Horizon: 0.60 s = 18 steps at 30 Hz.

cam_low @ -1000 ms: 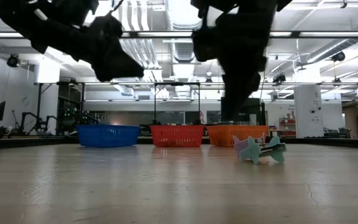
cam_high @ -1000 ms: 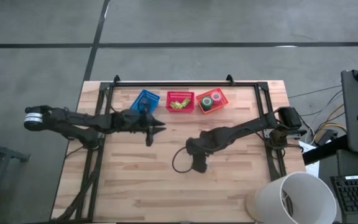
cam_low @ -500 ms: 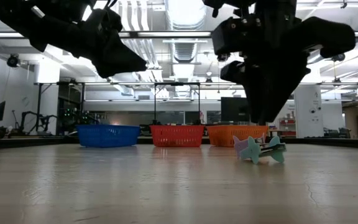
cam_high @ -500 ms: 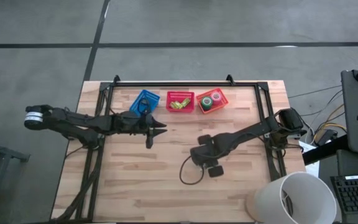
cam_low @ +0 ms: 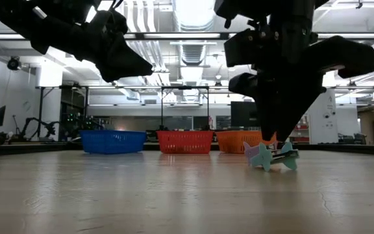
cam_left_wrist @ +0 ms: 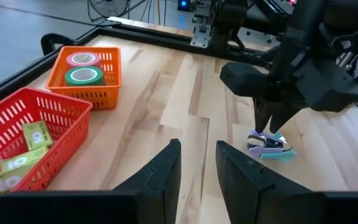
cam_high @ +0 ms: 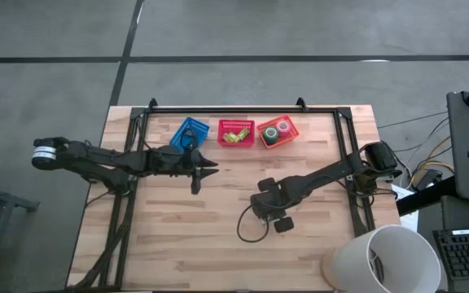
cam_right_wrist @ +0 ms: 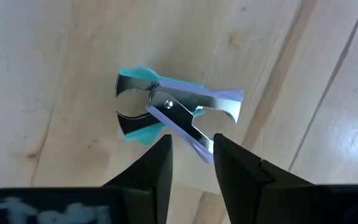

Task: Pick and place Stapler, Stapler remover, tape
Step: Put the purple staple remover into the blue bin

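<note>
right gripper parted above stapler remover, mid-tabletop, grasping nothing. next: lower, clamp. left gripper parted, idle.

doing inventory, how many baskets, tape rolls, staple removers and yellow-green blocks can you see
baskets: 3 (blue basket, red basket, orange basket)
tape rolls: 2 (pink roll, green roll)
staple remover: 1
yellow-green blocks: 3 showing, in the red basket
total: 9

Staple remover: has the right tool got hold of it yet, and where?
Not yet. The right tool hangs over the staple remover on the table, fingers apart, straddling its lilac handle end. The left tool is empty.
</note>
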{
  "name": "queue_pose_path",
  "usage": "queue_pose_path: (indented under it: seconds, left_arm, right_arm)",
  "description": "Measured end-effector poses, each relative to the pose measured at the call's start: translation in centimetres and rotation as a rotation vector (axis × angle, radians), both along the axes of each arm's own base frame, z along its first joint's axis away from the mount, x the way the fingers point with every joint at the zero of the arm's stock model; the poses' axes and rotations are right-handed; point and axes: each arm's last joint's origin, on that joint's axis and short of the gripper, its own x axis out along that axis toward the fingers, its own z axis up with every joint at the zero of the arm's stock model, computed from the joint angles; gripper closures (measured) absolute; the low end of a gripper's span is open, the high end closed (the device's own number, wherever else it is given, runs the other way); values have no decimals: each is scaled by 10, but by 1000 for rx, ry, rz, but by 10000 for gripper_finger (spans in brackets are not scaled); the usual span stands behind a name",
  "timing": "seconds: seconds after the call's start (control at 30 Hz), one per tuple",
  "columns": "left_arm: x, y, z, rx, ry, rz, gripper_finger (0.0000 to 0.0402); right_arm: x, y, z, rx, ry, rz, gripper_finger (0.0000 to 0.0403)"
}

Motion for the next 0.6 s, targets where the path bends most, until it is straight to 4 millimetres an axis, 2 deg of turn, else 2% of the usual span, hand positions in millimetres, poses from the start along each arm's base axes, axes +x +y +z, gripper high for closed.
queue_pose_path:
  seconds: [0.6]
  left_arm:
    - [0, 0, 0, -9, -1, 2, 298]
  right_arm:
    - [-10, -2, -14, -5, 42, -35, 376]
